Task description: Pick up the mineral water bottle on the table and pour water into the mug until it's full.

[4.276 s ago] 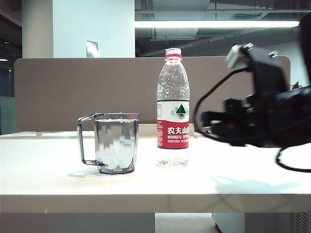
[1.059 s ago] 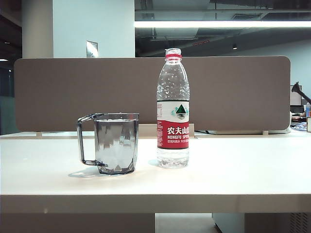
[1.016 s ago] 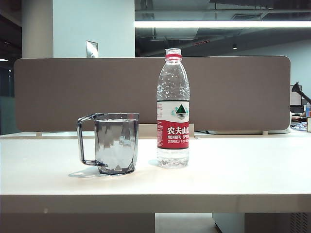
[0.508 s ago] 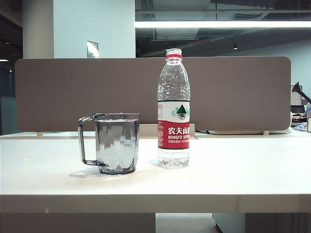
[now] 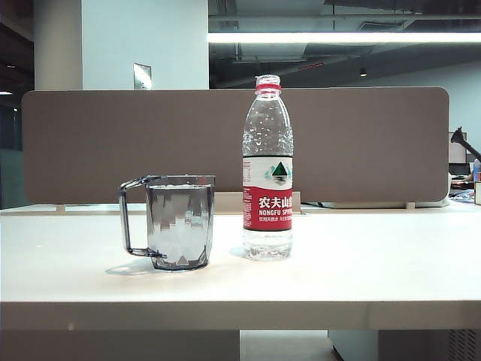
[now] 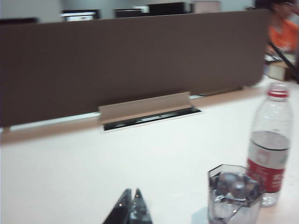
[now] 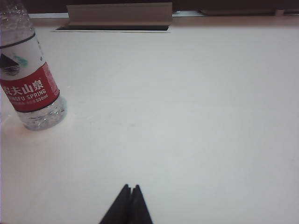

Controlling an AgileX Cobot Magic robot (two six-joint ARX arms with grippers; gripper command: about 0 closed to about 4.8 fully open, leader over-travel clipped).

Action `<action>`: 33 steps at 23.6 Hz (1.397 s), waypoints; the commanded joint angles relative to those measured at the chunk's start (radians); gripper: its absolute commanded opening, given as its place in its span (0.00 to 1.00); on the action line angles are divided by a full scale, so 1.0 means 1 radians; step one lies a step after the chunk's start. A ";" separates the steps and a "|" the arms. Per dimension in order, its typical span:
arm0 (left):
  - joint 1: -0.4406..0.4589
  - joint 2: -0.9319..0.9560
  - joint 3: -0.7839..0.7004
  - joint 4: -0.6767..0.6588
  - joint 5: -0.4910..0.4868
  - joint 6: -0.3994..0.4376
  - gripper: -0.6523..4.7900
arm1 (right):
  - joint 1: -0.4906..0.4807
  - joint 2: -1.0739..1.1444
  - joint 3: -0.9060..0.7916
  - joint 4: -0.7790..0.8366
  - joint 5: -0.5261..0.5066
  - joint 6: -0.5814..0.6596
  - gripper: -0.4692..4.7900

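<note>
The mineral water bottle (image 5: 267, 169) stands upright on the white table (image 5: 361, 271), with a red neck ring and a red-and-white label. Droplets cling to its upper wall. The smoky faceted mug (image 5: 179, 222) stands just left of it, handle pointing left; its water level I cannot tell. Neither gripper shows in the exterior view. In the left wrist view my left gripper (image 6: 132, 191) is shut and empty, short of the mug (image 6: 233, 196) and bottle (image 6: 273, 149). In the right wrist view my right gripper (image 7: 130, 186) is shut and empty, well away from the bottle (image 7: 28, 79).
A brown-grey divider panel (image 5: 135, 143) runs along the table's far edge, with a raised cable-slot cover (image 6: 145, 107) at its foot. A person in orange (image 6: 285, 28) sits beyond the panel.
The dark arm that filled the right of the exterior view in the earliest frame has left it. Bottle and mug have stayed put.
</note>
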 commanded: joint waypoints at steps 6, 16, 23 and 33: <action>0.023 -0.050 -0.152 0.031 -0.125 -0.098 0.11 | 0.001 -0.002 -0.007 0.012 0.005 -0.003 0.09; 0.023 -0.050 -0.280 -0.034 -0.267 -0.091 0.11 | 0.001 -0.002 -0.007 0.011 0.005 -0.003 0.09; 0.022 -0.050 -0.280 -0.041 -0.304 -0.097 0.11 | 0.001 -0.002 -0.007 0.011 0.005 -0.003 0.09; 0.023 -0.050 -0.280 -0.041 -0.306 -0.094 0.11 | 0.001 -0.002 -0.007 0.011 0.005 -0.003 0.09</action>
